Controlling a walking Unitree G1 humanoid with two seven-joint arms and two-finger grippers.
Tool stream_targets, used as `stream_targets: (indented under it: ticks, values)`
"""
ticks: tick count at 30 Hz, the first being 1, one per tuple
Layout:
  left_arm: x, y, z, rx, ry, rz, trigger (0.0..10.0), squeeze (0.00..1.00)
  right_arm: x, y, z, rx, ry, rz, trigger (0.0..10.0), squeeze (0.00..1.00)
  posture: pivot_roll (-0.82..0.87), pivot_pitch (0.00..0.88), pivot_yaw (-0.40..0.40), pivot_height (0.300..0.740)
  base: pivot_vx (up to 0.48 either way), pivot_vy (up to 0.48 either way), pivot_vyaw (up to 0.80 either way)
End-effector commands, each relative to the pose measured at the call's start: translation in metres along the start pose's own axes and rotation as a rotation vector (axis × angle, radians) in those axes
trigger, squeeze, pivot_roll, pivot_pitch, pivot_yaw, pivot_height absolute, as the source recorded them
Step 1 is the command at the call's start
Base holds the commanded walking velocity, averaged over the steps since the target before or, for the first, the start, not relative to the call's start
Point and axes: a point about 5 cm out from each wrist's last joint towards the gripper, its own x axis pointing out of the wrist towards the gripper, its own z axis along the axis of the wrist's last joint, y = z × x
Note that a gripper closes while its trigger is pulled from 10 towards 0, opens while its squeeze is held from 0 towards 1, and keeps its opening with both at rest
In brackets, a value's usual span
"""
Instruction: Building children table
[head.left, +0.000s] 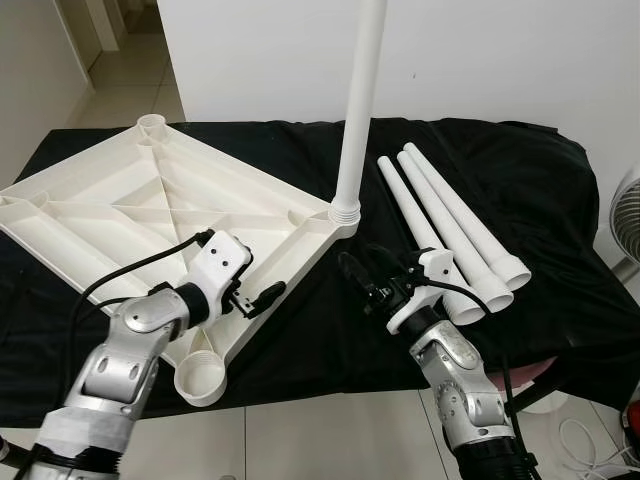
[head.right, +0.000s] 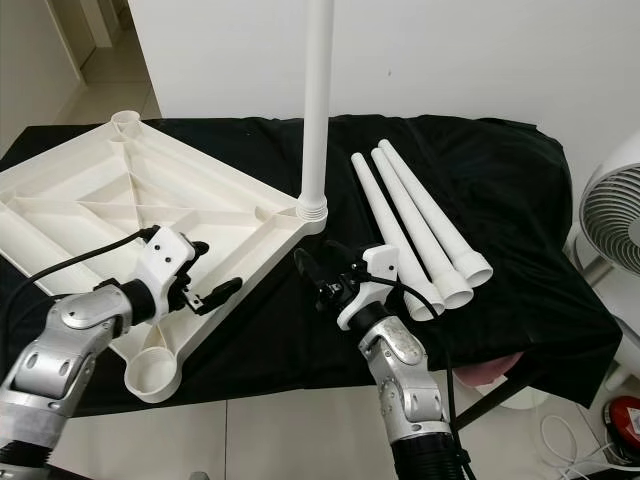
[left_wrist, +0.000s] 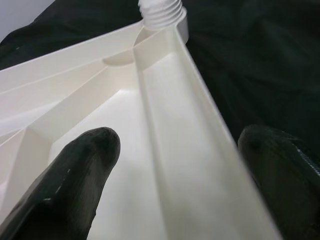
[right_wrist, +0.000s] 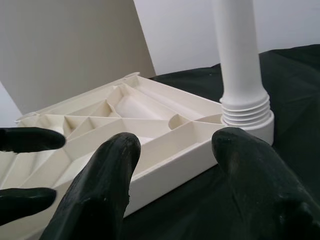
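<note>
A white plastic tabletop (head.left: 150, 215) lies upside down on a black cloth. One white leg (head.left: 358, 110) stands upright, screwed into its right corner socket. Three loose legs (head.left: 455, 235) lie side by side to the right. The near corner socket (head.left: 200, 380) and the far one (head.left: 152, 125) are empty. My left gripper (head.left: 262, 297) is open, its fingers (left_wrist: 85, 165) straddling the tabletop's near rim (left_wrist: 200, 165). My right gripper (head.left: 362, 283) is open over the cloth, just short of that rim and below the standing leg (right_wrist: 240, 55), with nothing between its fingers (right_wrist: 115, 170).
The black cloth (head.left: 540, 180) covers a low surface that ends close in front of me, with tiled floor below. A white fan (head.right: 612, 205) stands at the right and a white wall (head.left: 520, 50) rises behind. A doorway opens at the far left.
</note>
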Motion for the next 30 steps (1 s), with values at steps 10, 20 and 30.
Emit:
stream_targets:
  ticks: [10, 20, 30]
  values:
    - [-0.019, 0.014, -0.015, 0.02, 0.078, -0.01, 10.0, 0.0, 0.0, -0.008, 0.002, -0.028, 0.0, -0.028, 10.0, 0.0, -0.04, 0.0, -0.007, 0.74, 0.0, 0.0, 0.0]
    - [-0.054, 0.039, -0.033, 0.01, 0.194, 0.007, 10.0, 0.0, -0.002, -0.009, 0.001, -0.03, -0.005, -0.047, 10.0, 0.0, -0.04, 0.0, 0.007, 0.74, 0.0, 0.0, 0.0]
    - [-0.077, 0.054, -0.045, 0.037, 0.28, 0.035, 10.0, 0.0, -0.003, -0.01, 0.001, -0.032, -0.006, -0.053, 10.0, 0.0, -0.03, 0.0, 0.006, 0.74, 0.0, 0.0, 0.0]
